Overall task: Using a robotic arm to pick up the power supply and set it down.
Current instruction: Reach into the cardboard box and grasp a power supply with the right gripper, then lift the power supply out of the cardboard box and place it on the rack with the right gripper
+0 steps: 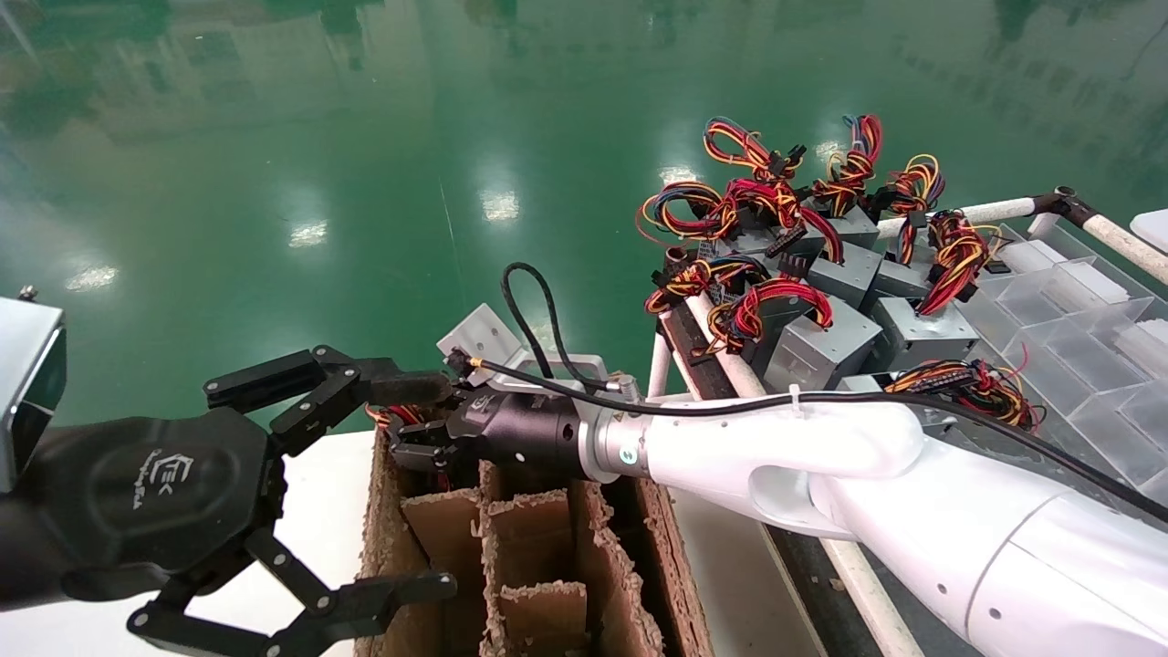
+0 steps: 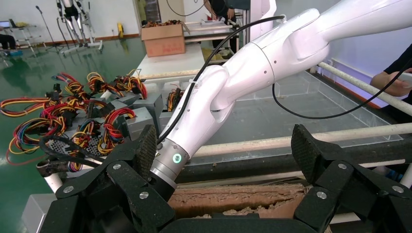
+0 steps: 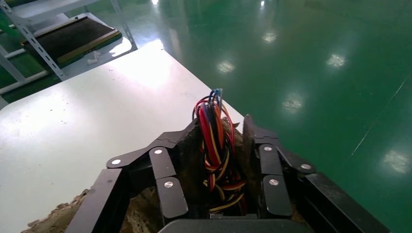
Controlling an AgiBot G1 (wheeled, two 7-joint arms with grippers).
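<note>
My right robotic arm (image 1: 821,447) reaches across to the far end of the brown cardboard divider box (image 1: 547,566). Its gripper (image 1: 412,440) is closing on the red, yellow and black wire bundle of a power supply (image 3: 214,145), with the bundle standing up between the fingers (image 3: 170,189). The grey body of that power supply is hidden below in the box. The same white arm (image 2: 252,68) crosses the left wrist view. My left gripper (image 1: 420,488) hangs open beside the box's near-left side, nothing between its fingers (image 2: 145,150).
A heap of several grey power supplies (image 1: 821,301) with coloured wire bundles lies at the right on a rack with white pipes (image 1: 985,212). Clear plastic trays (image 1: 1077,319) sit beyond it. The box rests on a white table (image 1: 319,511); green floor lies past its edge.
</note>
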